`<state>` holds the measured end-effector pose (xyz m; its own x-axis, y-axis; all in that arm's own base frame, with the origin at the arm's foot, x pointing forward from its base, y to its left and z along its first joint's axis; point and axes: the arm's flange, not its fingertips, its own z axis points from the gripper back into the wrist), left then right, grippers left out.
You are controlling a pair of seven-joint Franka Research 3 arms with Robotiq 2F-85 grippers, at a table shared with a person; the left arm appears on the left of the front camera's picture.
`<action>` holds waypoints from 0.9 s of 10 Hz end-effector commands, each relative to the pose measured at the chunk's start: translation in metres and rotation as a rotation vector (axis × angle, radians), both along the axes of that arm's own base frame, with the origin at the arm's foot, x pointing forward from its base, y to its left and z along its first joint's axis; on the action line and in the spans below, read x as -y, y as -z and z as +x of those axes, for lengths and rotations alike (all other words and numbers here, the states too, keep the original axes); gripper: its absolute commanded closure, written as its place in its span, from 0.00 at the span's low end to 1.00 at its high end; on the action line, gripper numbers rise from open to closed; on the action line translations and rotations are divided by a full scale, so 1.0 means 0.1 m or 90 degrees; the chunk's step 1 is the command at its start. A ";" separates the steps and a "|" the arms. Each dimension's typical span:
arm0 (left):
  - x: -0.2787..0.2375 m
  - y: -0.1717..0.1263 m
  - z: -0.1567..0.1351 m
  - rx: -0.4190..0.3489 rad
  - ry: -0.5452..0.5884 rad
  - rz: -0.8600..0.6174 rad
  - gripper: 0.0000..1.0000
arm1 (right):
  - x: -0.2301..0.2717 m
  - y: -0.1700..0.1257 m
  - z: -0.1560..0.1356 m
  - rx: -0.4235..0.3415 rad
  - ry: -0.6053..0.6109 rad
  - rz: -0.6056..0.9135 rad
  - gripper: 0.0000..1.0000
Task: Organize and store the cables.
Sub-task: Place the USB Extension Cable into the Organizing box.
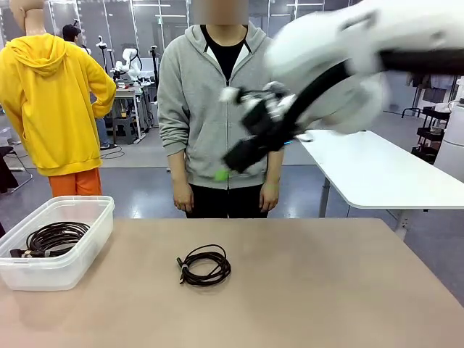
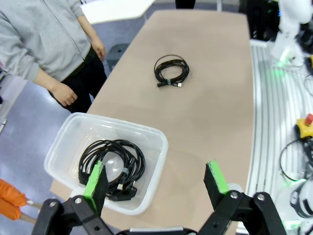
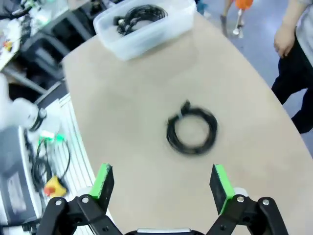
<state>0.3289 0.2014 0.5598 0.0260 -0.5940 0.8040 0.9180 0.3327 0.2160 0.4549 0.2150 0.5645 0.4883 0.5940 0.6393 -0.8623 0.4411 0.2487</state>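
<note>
Here, one black cable (image 1: pixel 204 265) lies flat in a round coil near the middle of the brown table (image 1: pixel 326 290). A coil is round, so it has no long side. In the front view, its plug ends poke out on its left edge. A small band ties it there.

More coiled cables (image 1: pixel 51 238) lie in the clear plastic box (image 1: pixel 87 239) at the left end of the table. The box is well apart from the loose coil.

The right gripper (image 3: pixel 164 183) hangs high above the loose coil with its green pads spread wide, holding nothing. The left gripper (image 2: pixel 156 183) hangs above the box and the table edge. Its pads are spread wide too.

A person in a gray hoodie (image 1: pixel 210 94) stands at the far side, hands down. Behind is a big room with a white table (image 1: pixel 377 170) and a gray floor.
</note>
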 end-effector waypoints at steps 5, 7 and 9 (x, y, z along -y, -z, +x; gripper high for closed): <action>0.02 0.01 -0.02 0.019 0.011 -0.012 0.00 | 2.23 0.94 -0.52 0.078 -0.010 0.113 0.00; 0.02 0.01 -0.02 0.019 0.011 -0.012 0.00 | 2.52 1.19 -0.73 0.145 -0.005 0.143 0.00; 0.02 0.01 -0.02 0.019 0.011 -0.012 0.00 | 2.49 1.05 -0.61 0.102 0.008 0.116 0.00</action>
<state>0.3289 0.2012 0.5598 0.0263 -0.5944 0.8037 0.9182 0.3323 0.2158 0.3900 -0.0361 0.4451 0.4028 0.4550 0.7942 -0.8793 0.4331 0.1979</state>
